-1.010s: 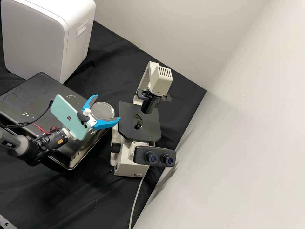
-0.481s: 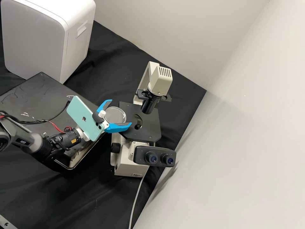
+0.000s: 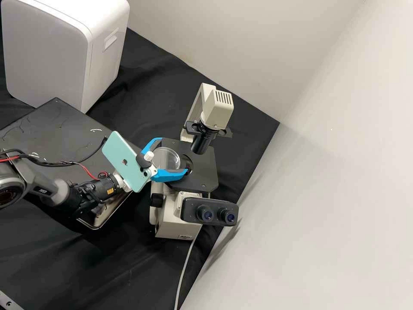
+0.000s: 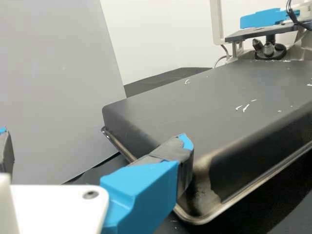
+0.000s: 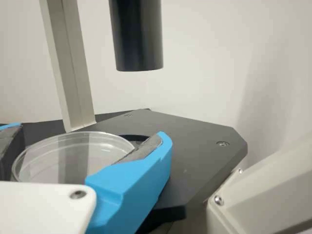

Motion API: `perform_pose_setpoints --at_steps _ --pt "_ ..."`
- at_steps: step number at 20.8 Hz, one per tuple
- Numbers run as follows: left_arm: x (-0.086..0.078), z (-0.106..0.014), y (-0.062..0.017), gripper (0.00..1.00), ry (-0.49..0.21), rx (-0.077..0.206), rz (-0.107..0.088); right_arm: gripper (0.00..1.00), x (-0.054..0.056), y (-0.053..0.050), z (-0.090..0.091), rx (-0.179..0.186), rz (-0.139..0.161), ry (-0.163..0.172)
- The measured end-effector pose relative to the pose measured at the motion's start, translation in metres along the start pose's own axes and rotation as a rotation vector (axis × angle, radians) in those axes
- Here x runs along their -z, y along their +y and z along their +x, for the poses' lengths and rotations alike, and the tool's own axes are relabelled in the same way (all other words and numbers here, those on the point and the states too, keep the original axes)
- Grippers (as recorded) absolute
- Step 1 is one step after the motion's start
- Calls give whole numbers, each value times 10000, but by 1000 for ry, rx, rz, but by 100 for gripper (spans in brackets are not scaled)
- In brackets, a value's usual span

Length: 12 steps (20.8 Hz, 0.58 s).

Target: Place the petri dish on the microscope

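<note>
Right hand [image 3: 174, 155] snug around petri dish [image 3: 165, 158] over microscope stage [image 3: 202, 170]; left hand [image 4: 92, 136] agape, empty, by tray [image 4: 234, 126].

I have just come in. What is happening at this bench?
The right arm's tool holds a clear petri dish between its blue fingers, over the black stage of the microscope, close to the hole under the dark lens tube. Whether the dish already rests on the stage is not clear. The left arm's tool is open and empty, low beside a corner of the dark metal tray.
</note>
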Motion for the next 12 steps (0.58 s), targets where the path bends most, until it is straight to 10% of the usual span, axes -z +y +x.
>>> perform_pose_setpoints --at_steps 12 --pt "-1 4 -10 100 0 5 3 0 -111 -88 325 0 -37 -16"
